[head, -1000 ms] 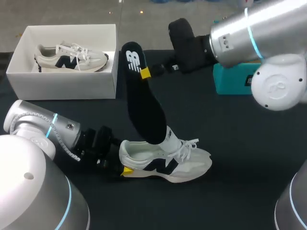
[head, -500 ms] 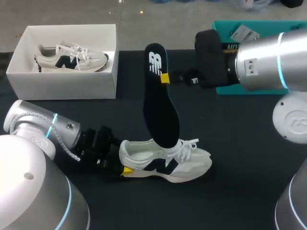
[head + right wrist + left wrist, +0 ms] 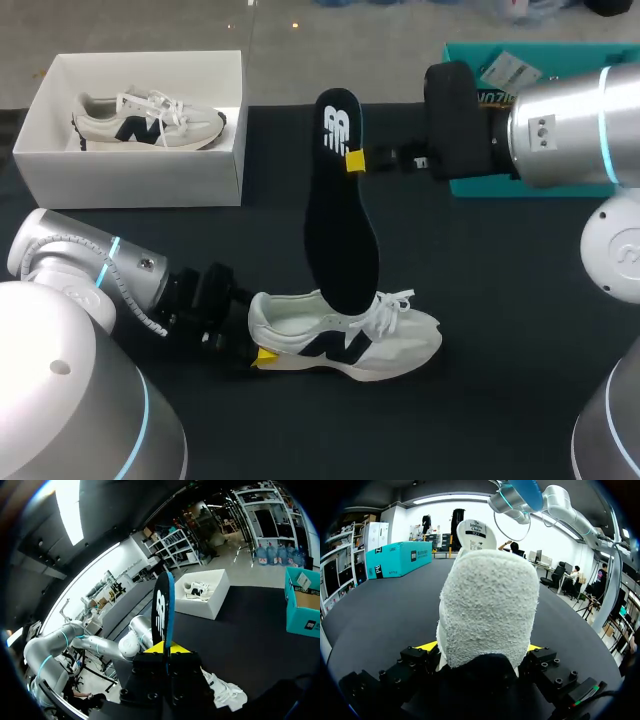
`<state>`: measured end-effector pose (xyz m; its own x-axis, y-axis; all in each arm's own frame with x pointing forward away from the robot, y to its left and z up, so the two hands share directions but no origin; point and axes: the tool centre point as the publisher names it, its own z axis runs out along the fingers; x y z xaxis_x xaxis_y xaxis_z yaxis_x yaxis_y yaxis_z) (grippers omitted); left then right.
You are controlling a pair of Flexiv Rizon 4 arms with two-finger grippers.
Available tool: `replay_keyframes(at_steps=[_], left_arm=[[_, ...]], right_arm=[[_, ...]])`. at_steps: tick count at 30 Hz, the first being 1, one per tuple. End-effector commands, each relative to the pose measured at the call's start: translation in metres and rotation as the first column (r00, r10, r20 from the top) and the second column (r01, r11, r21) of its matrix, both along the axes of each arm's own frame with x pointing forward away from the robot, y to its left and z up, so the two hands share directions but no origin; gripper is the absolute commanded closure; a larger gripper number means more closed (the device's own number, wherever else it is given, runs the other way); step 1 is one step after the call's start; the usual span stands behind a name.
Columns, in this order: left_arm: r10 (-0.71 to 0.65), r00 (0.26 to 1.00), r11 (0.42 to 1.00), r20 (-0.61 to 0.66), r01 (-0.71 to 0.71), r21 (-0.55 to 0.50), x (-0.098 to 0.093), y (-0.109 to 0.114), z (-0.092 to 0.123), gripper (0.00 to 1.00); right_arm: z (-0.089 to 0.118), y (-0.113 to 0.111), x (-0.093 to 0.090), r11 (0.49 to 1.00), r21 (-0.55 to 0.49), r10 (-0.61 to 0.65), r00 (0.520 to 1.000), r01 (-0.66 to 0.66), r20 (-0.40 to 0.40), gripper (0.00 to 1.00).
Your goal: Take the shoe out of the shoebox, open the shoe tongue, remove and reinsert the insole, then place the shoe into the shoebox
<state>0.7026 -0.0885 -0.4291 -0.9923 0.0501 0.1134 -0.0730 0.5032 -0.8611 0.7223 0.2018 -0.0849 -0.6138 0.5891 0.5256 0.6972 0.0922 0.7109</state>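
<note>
Black table (image 3: pixel 500 300), bearing all below. White shoebox (image 3: pixel 130 180) at its far left corner, a second shoe (image 3: pixel 150 118) lying inside. Teal box (image 3: pixel 302 625) at the far right edge. We hold the shoe (image 3: pixel 350 335) upright on its sole mid-table, heel pinched between our left gripper's (image 3: pixel 481 647) fingers. Black insole (image 3: pixel 340 220), standing nearly on end over the shoe's opening, its upper end clamped in our right gripper (image 3: pixel 356 160).

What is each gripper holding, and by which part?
Left gripper: white-and-black sneaker, by its heel. Right gripper: black insole, near its logo end.
</note>
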Motion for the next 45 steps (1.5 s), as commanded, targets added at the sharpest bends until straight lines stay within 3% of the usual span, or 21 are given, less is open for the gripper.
replay_keyframes(at_steps=[1,14,26,34,37,45], left_arm=[[0.0,1.0,1.0,-0.001,0.0,0.004,-0.001,-0.001,-0.003,1.0],[0.0,1.0,1.0,-0.001,0.0,0.004,-0.001,-0.001,-0.003,1.0],[0.0,1.0,1.0,-0.001,0.0,0.004,-0.001,-0.001,-0.003,1.0],[0.0,1.0,1.0,-0.001,0.0,0.004,-0.001,-0.001,-0.003,1.0],[0.0,1.0,1.0,-0.001,0.0,0.004,-0.001,-0.001,-0.003,1.0],[0.0,1.0,1.0,-0.001,0.0,0.004,-0.001,-0.001,-0.003,1.0]], right_arm=[[0.004,-0.043,-0.02,0.999,0.034,0.017,1.0,-0.016,-0.009,1.0],[0.021,-0.081,-0.041,0.997,0.08,0.018,1.0,-0.016,-0.015,1.0],[0.039,-0.114,-0.07,0.994,0.073,0.069,0.993,-0.076,0.092,1.0],[0.052,-0.125,-0.079,0.989,0.078,0.122,0.989,-0.128,0.079,1.0],[0.053,-0.129,-0.082,0.98,0.13,0.145,0.987,-0.153,0.065,1.0],[0.066,-0.132,-0.088,0.969,0.157,0.177,0.979,-0.192,0.1,1.0]])
